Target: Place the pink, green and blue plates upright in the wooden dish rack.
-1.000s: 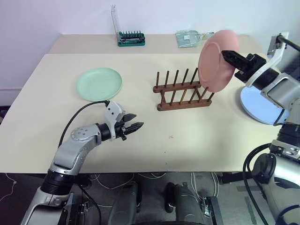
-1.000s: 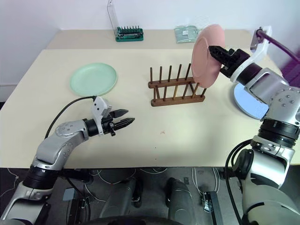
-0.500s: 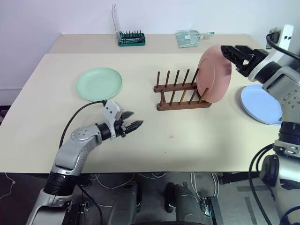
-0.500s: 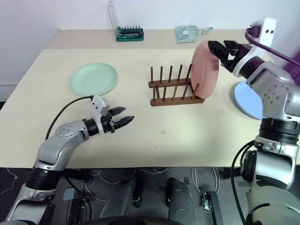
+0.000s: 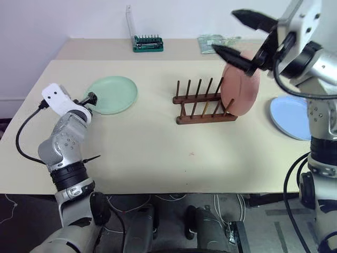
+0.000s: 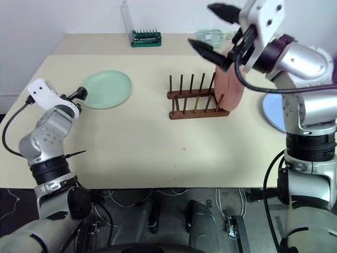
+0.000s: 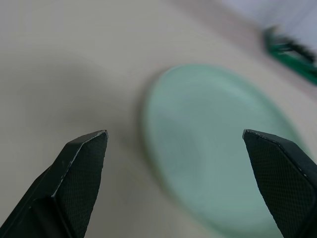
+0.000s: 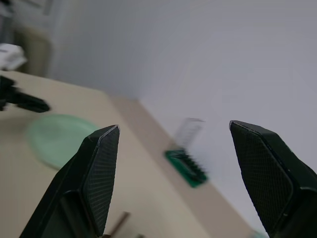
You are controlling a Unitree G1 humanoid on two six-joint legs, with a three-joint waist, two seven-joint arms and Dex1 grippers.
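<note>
The pink plate (image 5: 239, 89) stands upright at the right end of the wooden dish rack (image 5: 202, 105), with nothing gripping it. My right gripper (image 5: 243, 37) hangs above it, open and empty. The green plate (image 5: 112, 94) lies flat at the table's left. My left gripper (image 5: 79, 100) is at that plate's left edge, open wide, one finger (image 5: 90, 97) by the rim. In the left wrist view the green plate (image 7: 223, 158) lies just ahead between the spread fingers. The blue plate (image 5: 291, 117) lies flat at the right, partly behind my right arm.
A green screwdriver-bit holder (image 5: 147, 43) and a clear plastic packet (image 5: 216, 41) sit at the back of the table (image 5: 158, 147). The rack's other slots stand free to the left of the pink plate.
My right gripper let go of the pink plate, which settled in the rack, then opened and rose. My left arm swung left and forward to the green plate and opened wider.
</note>
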